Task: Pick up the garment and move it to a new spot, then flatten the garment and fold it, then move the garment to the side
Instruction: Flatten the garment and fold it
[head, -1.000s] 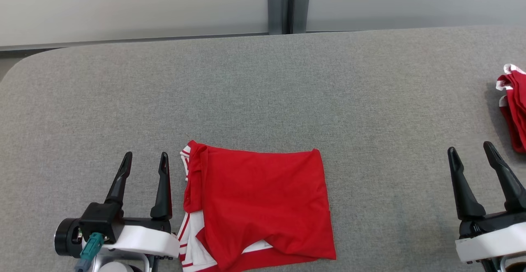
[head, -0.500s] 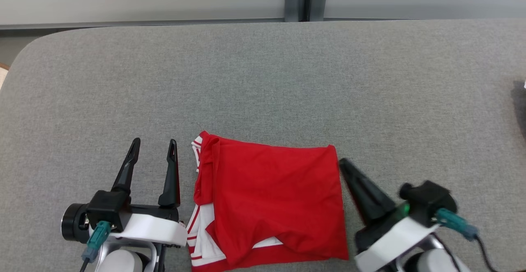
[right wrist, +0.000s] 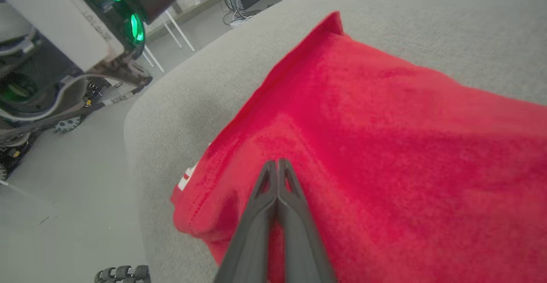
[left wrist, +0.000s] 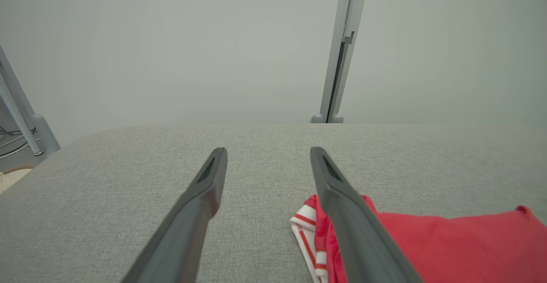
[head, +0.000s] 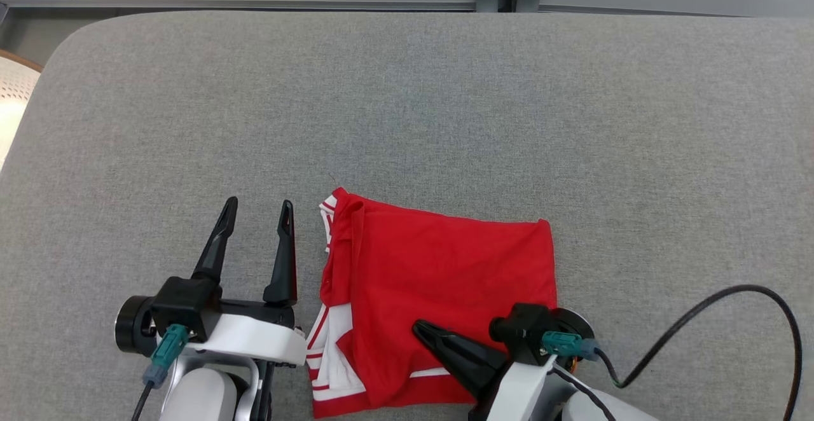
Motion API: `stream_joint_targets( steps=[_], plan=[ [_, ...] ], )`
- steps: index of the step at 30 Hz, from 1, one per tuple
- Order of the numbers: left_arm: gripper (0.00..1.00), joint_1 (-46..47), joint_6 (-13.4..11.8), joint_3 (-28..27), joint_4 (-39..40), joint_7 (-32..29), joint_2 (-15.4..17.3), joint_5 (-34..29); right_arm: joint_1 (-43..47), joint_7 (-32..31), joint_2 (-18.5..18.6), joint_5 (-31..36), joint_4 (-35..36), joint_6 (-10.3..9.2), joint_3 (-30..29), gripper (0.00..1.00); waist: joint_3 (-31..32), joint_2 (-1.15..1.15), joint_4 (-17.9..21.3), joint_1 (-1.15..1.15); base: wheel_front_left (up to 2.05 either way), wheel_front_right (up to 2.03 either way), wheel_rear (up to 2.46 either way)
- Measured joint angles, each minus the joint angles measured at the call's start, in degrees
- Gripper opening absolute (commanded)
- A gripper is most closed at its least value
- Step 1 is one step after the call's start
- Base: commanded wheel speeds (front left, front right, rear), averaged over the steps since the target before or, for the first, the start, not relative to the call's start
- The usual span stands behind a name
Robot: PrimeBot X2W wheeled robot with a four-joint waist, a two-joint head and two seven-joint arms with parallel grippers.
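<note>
The garment [head: 439,294] is a red piece with white striped trim, folded into a rough square near the front edge of the grey table [head: 407,109]. My left gripper [head: 257,207] stands open just left of the garment's striped edge [left wrist: 305,227], with nothing between its fingers [left wrist: 337,189]. Over the garment's front right part lies my right gripper [head: 420,327], shut and pointing left, its tips resting on or just above the red cloth [right wrist: 384,154]. In the right wrist view the two fingers [right wrist: 277,167] are pressed together with no fabric between them.
A black cable [head: 712,319] loops across the table to the right of my right wrist. A pale wall and a grey post [left wrist: 339,52] stand behind the table. My left arm with green lights [right wrist: 111,5] and the floor show beyond the table's near edge.
My right gripper has shut and swung in from the far right, over the garment's front right part. The camera has shifted, and the red pile at the right edge has left the picture.
</note>
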State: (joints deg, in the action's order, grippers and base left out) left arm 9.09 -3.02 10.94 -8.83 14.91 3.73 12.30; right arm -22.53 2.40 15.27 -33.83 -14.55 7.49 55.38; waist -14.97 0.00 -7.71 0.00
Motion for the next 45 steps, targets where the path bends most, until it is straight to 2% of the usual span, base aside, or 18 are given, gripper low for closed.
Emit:
stream_joint_targets(
  steps=[7, 13, 16, 19, 21, 23, 24, 28, 35, 41, 45],
  plan=[
    [1.0, 0.86, 0.18, 0.0, 0.01, 0.08, -0.34, 0.19, -4.04, -2.57, 1.02, -7.56, -2.53, 0.0, 6.95, 0.0, -1.4, 0.0, -0.33, 0.0, 0.0, 0.0, 0.0],
    [1.0, 1.19, 0.4, -0.24, 0.01, 0.08, -0.54, 0.22, -7.7, -6.64, 1.04, -14.32, -1.72, -0.01, 12.82, 0.0, -2.05, 0.0, -0.44, 0.0, 0.0, 0.0, 0.0],
    [1.0, 1.3, 0.46, -0.45, -0.01, 0.08, -0.59, 0.27, -9.55, -6.48, 1.11, -14.56, -1.68, 0.0, 14.28, 0.0, -2.13, 0.0, -0.38, 0.0, 0.0, 0.0, 0.0],
    [1.0, 1.31, 0.49, -0.75, -0.08, 0.08, -0.67, 0.27, -11.01, -3.81, 1.6, -12.96, -2.85, 0.0, 12.99, 0.0, -1.94, 0.0, -0.24, 0.0, 0.0, 0.0, 0.0],
    [1.0, 1.3, 0.49, -1.09, -0.12, 0.08, -0.68, 0.27, -11.08, -0.75, 1.83, -11.88, -3.39, 0.0, 10.32, 0.0, -1.64, 0.0, -0.04, 0.0, 0.0, 0.0, 0.0],
    [1.0, 1.19, 0.51, -1.47, -0.16, 0.08, -0.71, 0.26, -10.83, 1.57, 2.21, -10.78, -3.66, 0.0, 6.99, 0.63, -1.17, 0.0, 0.24, 0.0, 0.0, 0.0, 0.0],
    [1.0, 1.02, 0.53, -1.67, -0.2, 0.08, -0.7, 0.25, -10.32, 3.1, 2.34, -10.14, -3.72, 0.0, 4.8, 1.0, -0.92, 0.0, 0.42, 0.0, 0.0, 0.0, 0.0],
    [1.0, 0.51, 0.83, -2.44, -0.12, 0.08, -0.69, -0.05, -7.4, 7.77, 2.9, -7.4, -3.52, 0.0, -4.65, 1.0, 0.12, 0.0, 1.35, 0.0, 0.0, 0.0, 0.0],
    [1.0, -0.9, 1.34, -4.04, 0.32, 0.08, -0.21, -0.12, 0.38, 11.24, 2.66, -0.45, 0.54, 0.0, -23.02, 1.0, 2.3, 0.0, 3.35, 0.0, 0.0, 0.0, 0.0],
    [1.0, -2.54, 1.44, -5.01, 0.37, 0.09, 1.1, -0.25, 8.18, 11.56, 1.72, 7.33, 5.19, 0.0, -37.47, 1.0, 4.47, 0.0, 4.89, 0.0, 0.0, 0.0, 0.0],
    [1.0, -4.55, 1.45, -5.42, 0.09, 0.07, 2.35, -0.24, 13.97, 9.1, 1.02, 12.72, 8.92, 0.0, -45.52, 1.0, 6.68, 0.0, 5.95, 0.0, 0.0, 0.0, 0.0]
  ],
)
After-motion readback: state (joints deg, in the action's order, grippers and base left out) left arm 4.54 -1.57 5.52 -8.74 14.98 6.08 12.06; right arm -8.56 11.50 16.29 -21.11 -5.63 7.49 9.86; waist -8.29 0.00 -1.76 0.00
